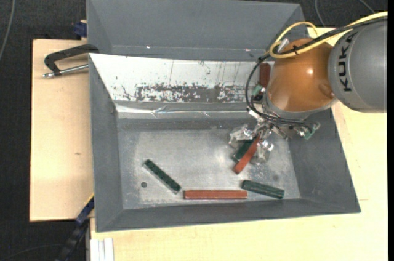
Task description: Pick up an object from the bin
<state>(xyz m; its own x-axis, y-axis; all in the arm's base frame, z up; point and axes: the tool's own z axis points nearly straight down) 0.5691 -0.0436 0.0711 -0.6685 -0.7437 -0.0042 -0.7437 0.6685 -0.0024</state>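
I am down in the right part of the grey bin (184,26), my orange wrist cover (298,84) above the floor near the right wall, and my gripper (253,144) is low over the bin floor. Whether my hand is apart or clamped I cannot tell, as the metal and the things under it run together. I count at least six sticks in all: three red and at least three dark green. The slanted red stick (242,162) lies with its upper end right at my gripper and its lower end pointing toward the front wall; touching that upper end is the half-hidden green stick (249,146), of which I see just a short stretch. Near the front wall lies the flat red stick (215,194), and just beside its right end the right green stick (263,189). The left green stick (162,175) lies aslant, well apart from my gripper, on the left half of the floor
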